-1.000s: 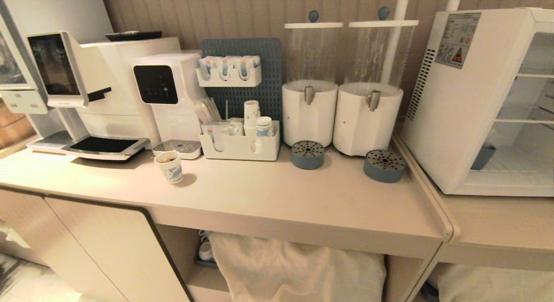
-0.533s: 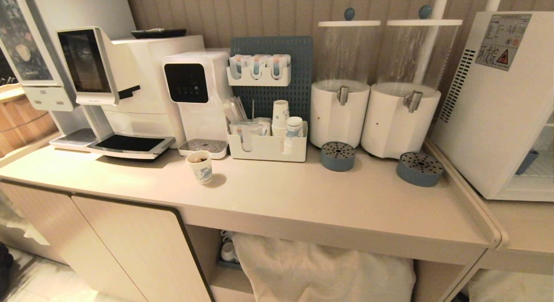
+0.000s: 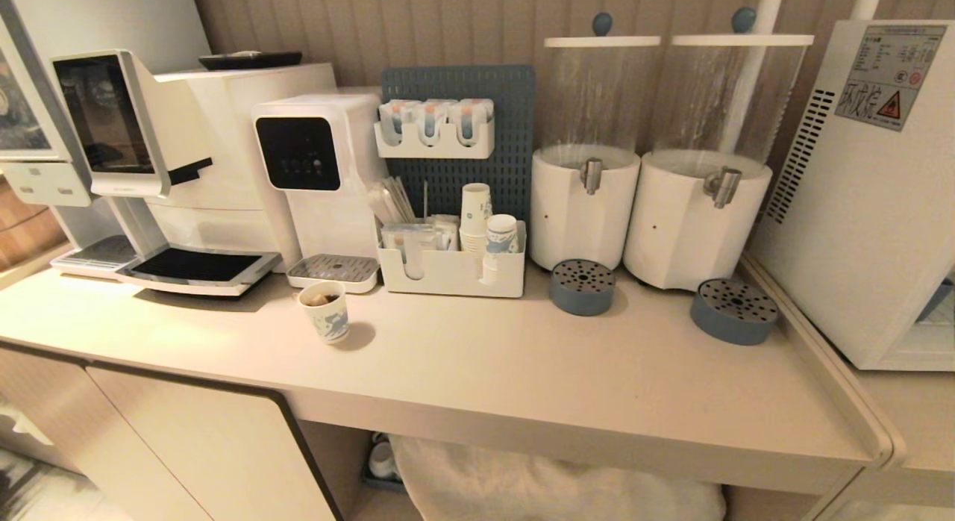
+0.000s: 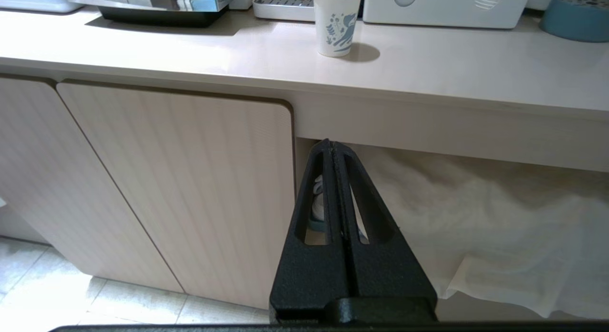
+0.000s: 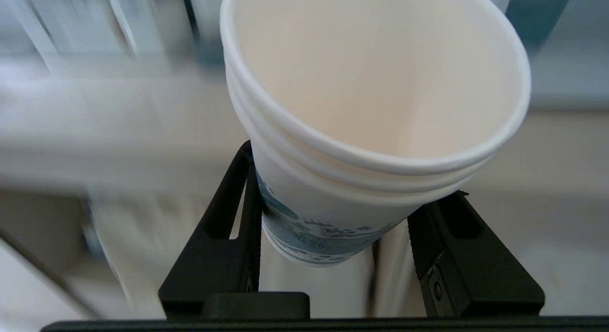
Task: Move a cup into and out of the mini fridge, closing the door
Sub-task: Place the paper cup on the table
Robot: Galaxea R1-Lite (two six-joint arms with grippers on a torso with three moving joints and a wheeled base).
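Cup (image 5: pixel 376 108): white, blue-printed, gripped between the right gripper (image 5: pixel 333 237) fingers, rim up.
Left gripper (image 4: pixel 335 189): fingers closed, empty, below the worktop (image 4: pixel 428 80) edge.
Mini fridge (image 3: pixel 858 207): worktop's right end.

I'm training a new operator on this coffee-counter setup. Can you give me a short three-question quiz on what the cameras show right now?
1. True or false: the right tool holds the cup.
2. The cup with a brown interior stands in front of: A) the water dispenser B) the mini fridge
3. How do the left tool's fingers stand?

Key: 1 true; 2 A; 3 shut, holding nothing.
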